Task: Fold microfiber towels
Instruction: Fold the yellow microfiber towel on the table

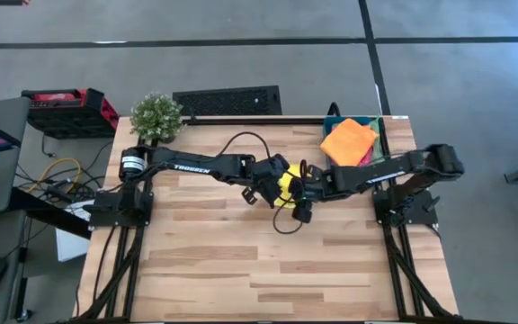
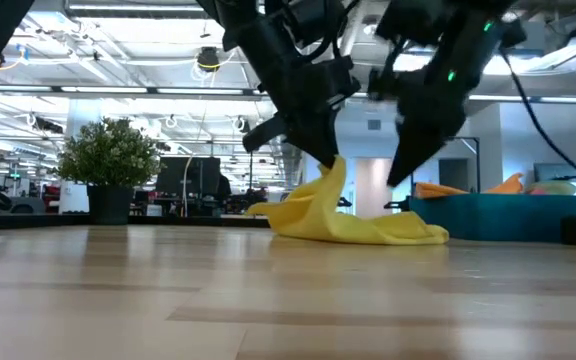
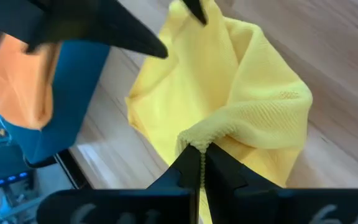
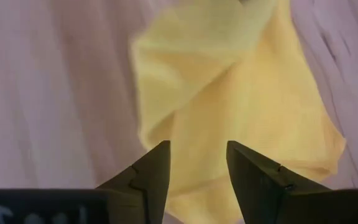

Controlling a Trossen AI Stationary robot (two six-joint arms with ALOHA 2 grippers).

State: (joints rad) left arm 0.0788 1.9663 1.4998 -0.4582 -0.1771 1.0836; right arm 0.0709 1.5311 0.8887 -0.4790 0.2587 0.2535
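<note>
The soft yellow microfiber towel (image 2: 353, 222) lies crumpled near the middle of the light wooden slatted table (image 1: 241, 270), most of it spread flat on the boards while one corner is drawn up into a peak. That peak is pinched in the left gripper (image 3: 201, 163), whose two dark fingers are pressed fully together on a small bunch of the cloth's hem (the ribbed weave shows plainly just beyond the tips). The right gripper (image 4: 197, 163) hangs just above the same towel from the opposite side, its fingers parted with a clear gap between them and nothing in that gap; the yellow cloth lies beyond its tips, and whether they touch it cannot be told. The two grippers stand close to each other over the towel, the left arm reaching in from its side of the table and the right arm from the other. Past the right gripper, at the table's far corner, stands a teal plastic bin (image 2: 498, 217) with an orange microfiber towel (image 1: 348, 141) lying on top of it, a pink edge showing beneath. A small green potted plant (image 1: 156, 115) stands at the far corner behind the left arm.
</note>
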